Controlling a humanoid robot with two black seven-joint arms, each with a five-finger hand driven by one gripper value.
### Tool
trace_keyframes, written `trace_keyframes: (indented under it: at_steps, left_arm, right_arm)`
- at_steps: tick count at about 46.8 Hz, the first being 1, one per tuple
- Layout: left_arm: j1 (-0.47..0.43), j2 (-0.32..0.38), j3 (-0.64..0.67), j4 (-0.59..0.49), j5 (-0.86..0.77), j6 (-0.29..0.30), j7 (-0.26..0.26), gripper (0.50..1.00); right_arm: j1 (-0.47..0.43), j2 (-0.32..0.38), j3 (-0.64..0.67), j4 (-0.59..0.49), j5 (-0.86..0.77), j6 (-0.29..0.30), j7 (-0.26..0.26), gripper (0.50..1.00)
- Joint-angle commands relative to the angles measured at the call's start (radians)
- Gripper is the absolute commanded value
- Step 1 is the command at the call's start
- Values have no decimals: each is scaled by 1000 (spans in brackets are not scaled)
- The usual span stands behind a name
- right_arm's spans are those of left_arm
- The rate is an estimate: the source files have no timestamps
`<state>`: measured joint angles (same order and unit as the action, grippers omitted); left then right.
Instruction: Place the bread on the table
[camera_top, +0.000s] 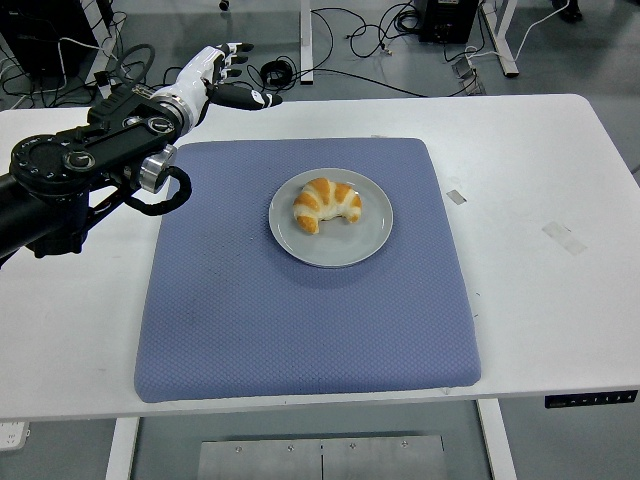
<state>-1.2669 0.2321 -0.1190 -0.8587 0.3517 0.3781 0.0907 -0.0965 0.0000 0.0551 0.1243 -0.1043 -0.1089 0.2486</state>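
The bread, a croissant, lies on a grey plate near the middle of a blue mat on the white desk. At about ten o'clock from the plate, the left hand hangs over the desk's far edge, fingers apparently loosely spread and holding nothing, well apart from the bread.
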Motion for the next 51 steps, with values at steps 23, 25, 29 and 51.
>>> trace_keyframes:
  at_steps: [23, 25, 29, 51]
  left_arm:
    - [-247, 30, 420, -46, -16, -159, -26, 974]
    - [-250, 26, 420, -48, -16, -163, -29, 971]
    - [-250, 16, 430, -49, -4, -174, -28, 960]
    - [-247, 12, 443, -122, 222, -214, -14, 880]
  right_arm:
    - [0, 0, 0, 0, 0, 0, 0, 1000]
    - [0, 0, 0, 0, 0, 0, 0, 1000]
    - [0, 0, 0, 0, 0, 0, 0, 1000]
    - [0, 0, -1, 0, 0, 0, 0, 1000]
